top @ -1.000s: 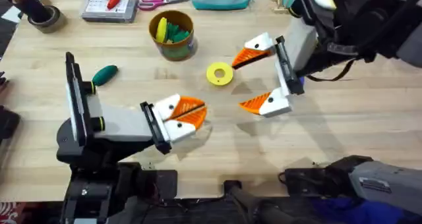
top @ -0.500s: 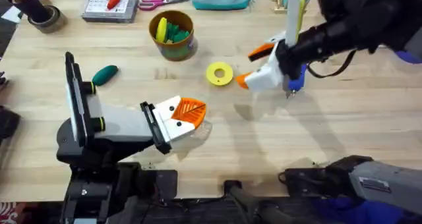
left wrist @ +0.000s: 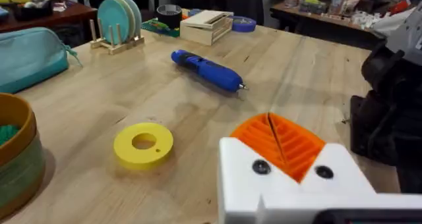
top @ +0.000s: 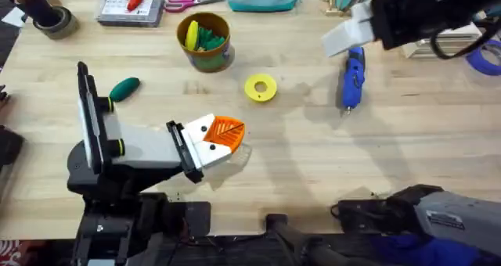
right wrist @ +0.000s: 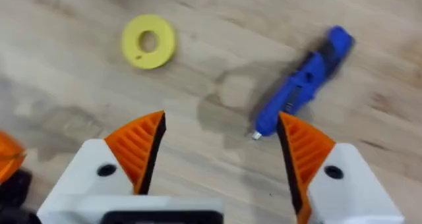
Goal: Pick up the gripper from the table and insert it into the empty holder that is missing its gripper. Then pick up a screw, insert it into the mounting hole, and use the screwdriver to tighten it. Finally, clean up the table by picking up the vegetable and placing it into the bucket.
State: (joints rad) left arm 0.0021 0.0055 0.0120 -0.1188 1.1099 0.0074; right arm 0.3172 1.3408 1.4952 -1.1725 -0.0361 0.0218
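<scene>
— What do your wrist views give you that the overhead doesn't?

— My right gripper [right wrist: 221, 151] shows its two orange pads spread wide, nothing between them, over the screwdriver [right wrist: 303, 79] and the ring [right wrist: 148, 41]. In the overhead my right arm is a dark blurred mass near the far right edge, with one white mount jutting out. My left wrist view looks across the table [left wrist: 290, 79] and catches a rack of teal plates and a small wooden box on the far side.

— And the left gripper?

— My left gripper [top: 225, 133] sits low near the front, pads pressed together, holding nothing.

— Count things for me.

— One screwdriver [top: 351, 78], lying flat by itself right of the middle. One yellow ring [top: 261, 88] left of it, apart. One vegetable [top: 124, 87] on the bare wood at the left. One bucket [top: 205, 41] at the back, yellow and green pieces in it. Two orange pads on each of my grippers.

— What changed since a second ago?

— My right arm lifted off and pulled back toward the far right; half a second ago it was still down at the screwdriver. The left arm, ring, vegetable and bucket haven't moved.
</scene>
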